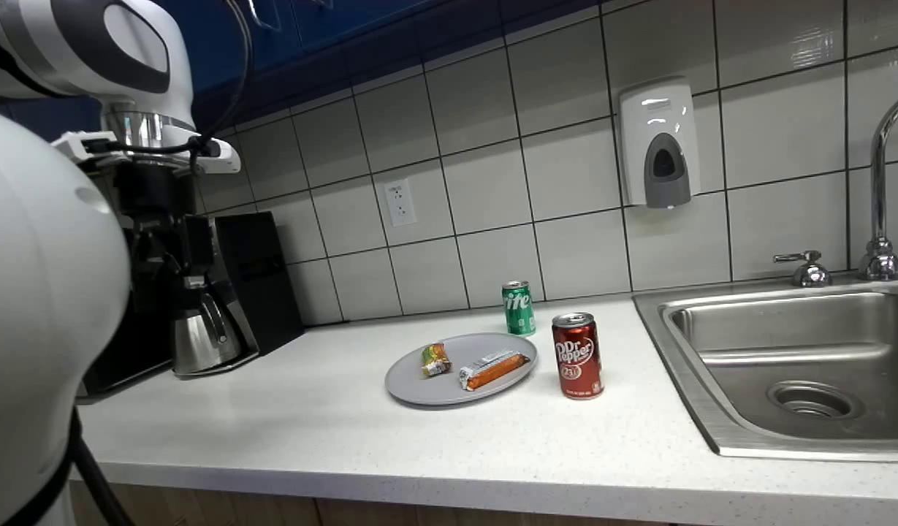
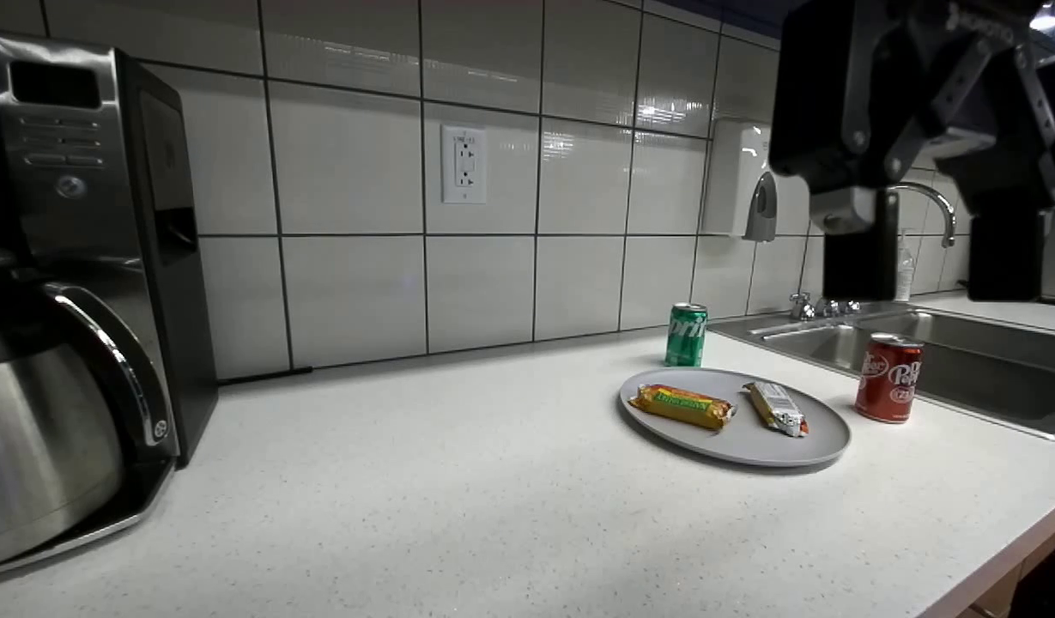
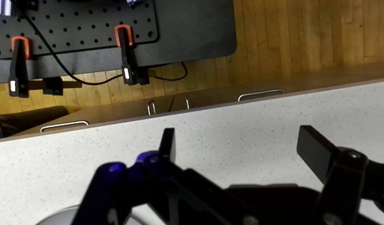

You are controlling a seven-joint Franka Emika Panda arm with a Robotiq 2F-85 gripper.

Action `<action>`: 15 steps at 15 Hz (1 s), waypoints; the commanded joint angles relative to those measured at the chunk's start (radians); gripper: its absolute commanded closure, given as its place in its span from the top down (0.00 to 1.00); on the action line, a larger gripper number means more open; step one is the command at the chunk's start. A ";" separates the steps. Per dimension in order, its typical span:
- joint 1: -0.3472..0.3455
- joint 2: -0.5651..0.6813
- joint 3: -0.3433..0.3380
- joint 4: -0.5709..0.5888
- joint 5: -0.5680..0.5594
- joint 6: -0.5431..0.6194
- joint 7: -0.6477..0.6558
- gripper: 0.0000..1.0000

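Note:
My gripper (image 2: 932, 266) hangs above the white counter with its jaws wide apart. Only counter surface shows between its fingertips in the wrist view (image 3: 237, 137). It touches nothing that I can see. A grey plate (image 1: 412, 386) carries two wrapped bars: one in a gold and orange wrapper (image 2: 683, 407), one with a silver label (image 2: 776, 408). Behind the plate a green Sprite can (image 1: 519, 308) stands upright. Beside it, toward the sink, is an upright red Dr Pepper can (image 1: 577, 356). In the wrist view just part of the plate (image 3: 59, 218) appears, partly covered by the gripper.
A black coffee maker (image 1: 262, 270) with a steel carafe (image 1: 200, 340) stands against the tiled wall. At the opposite end lies a steel sink (image 1: 682, 394) with a faucet (image 1: 881, 183). A soap dispenser (image 1: 659, 142) hangs on the wall. A black table (image 3: 195, 34) faces the counter.

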 commanded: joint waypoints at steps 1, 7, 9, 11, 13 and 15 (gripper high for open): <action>-0.022 -0.012 0.032 -0.054 -0.047 0.108 0.031 1.00; -0.024 -0.008 0.016 -0.104 -0.110 0.221 0.016 1.00; -0.026 -0.013 0.006 -0.113 -0.127 0.230 0.004 1.00; -0.031 -0.021 -0.006 -0.122 -0.146 0.232 -0.006 1.00; -0.038 -0.025 -0.020 -0.127 -0.166 0.227 -0.018 1.00; -0.046 -0.025 -0.039 -0.132 -0.183 0.224 -0.033 1.00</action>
